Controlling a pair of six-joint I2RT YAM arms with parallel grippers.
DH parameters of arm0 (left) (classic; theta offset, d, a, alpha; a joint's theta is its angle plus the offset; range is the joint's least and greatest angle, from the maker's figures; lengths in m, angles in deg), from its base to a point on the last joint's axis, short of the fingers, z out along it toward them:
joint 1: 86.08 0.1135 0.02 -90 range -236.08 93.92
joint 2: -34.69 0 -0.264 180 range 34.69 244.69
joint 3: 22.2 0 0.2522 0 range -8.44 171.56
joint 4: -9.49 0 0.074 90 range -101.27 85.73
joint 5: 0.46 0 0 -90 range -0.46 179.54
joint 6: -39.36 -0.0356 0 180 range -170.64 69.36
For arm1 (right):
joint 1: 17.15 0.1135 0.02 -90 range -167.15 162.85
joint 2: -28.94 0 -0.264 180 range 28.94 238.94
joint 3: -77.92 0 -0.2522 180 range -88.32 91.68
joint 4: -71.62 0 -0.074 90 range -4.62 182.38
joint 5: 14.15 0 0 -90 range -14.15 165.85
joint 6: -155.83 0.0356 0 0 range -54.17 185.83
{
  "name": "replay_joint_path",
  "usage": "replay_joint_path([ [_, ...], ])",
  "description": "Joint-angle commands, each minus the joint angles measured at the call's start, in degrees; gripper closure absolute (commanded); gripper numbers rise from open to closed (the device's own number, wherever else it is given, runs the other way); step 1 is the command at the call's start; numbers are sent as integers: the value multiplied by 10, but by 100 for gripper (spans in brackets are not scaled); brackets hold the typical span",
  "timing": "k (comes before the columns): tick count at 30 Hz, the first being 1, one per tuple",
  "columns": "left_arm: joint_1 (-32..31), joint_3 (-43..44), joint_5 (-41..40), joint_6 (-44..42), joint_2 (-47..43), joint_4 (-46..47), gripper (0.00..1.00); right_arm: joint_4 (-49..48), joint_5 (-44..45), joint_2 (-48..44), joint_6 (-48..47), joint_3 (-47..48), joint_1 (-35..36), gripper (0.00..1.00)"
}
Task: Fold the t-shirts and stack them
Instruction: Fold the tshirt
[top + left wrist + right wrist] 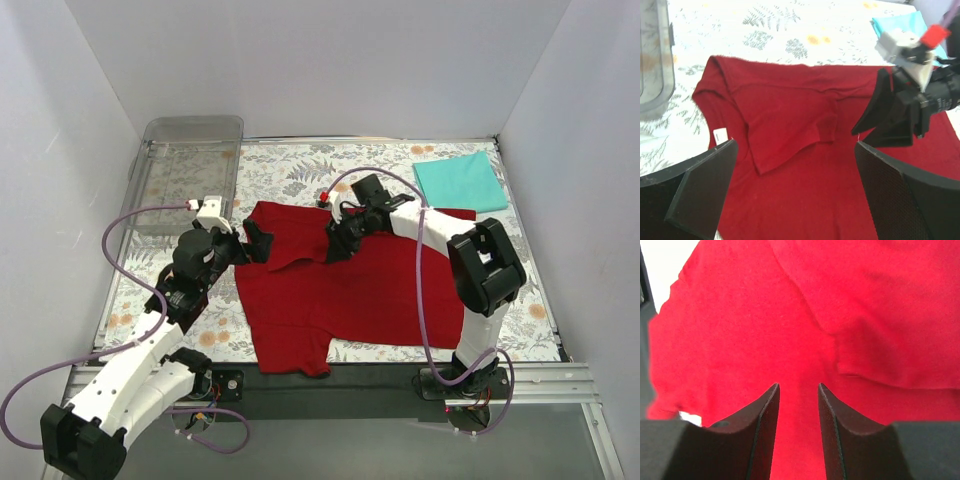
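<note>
The dark red t-shirt [350, 295] lies spread on the floral mat [300, 165], its left sleeve flap [785, 130] folded inward. It also fills the right wrist view [740, 315]. The teal t-shirt [460, 182] lies folded at the back right, apart from the red one; its corner shows in the left wrist view [900, 22]. My left gripper [252, 240] [795, 147] is open wide and empty over the shirt's left shoulder. My right gripper [335, 242] [798, 386] hovers over the shirt's upper middle, jaws a narrow gap apart with nothing between them. It also shows in the left wrist view [890, 115].
A clear plastic tray [190, 165] [655, 60] stands at the back left, beside the red shirt's collar end. White walls close in the back and both sides. The mat's near edge meets a dark rail [380, 375] by the arm bases.
</note>
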Motion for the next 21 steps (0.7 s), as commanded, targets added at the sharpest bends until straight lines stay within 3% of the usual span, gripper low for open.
replay_joint_path([
  [1,2,-16,-29,13,-38,-20,5,-8,52,5,134,10,11,63],
  [8,3,-26,-29,14,-48,-26,5,-24,160,15,244,-1,24,63],
  [21,3,-41,-32,22,-61,-26,5,-41,177,57,289,8,41,64],
])
